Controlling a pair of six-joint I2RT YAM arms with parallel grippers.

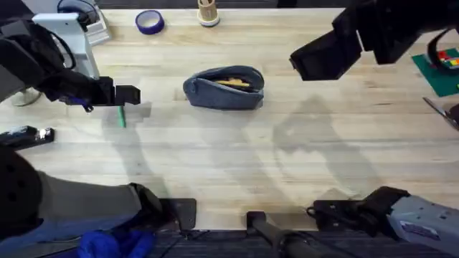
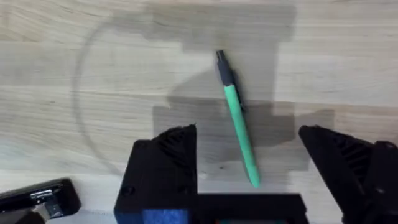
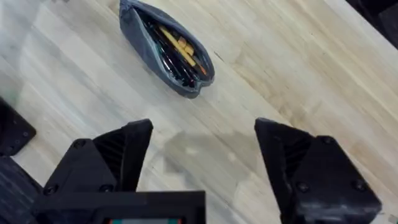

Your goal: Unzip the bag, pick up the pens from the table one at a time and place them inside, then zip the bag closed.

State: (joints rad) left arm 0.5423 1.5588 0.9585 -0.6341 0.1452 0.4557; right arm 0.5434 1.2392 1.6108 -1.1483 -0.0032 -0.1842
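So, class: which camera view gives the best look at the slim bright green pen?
The left wrist view: the slim bright green pen lies whole on the pale wooden table, between the left gripper's open fingers. Overhead, the pen is a short green sliver beneath that gripper. The right wrist view looks at the open blue-grey fabric pouch instead.

Two black arms, grey-white at the bases
Left gripper (image 2: 249,168) and right gripper (image 3: 205,162): matte black, blocky fingers with ribbed inner faces; black cables loop upper left overhead.
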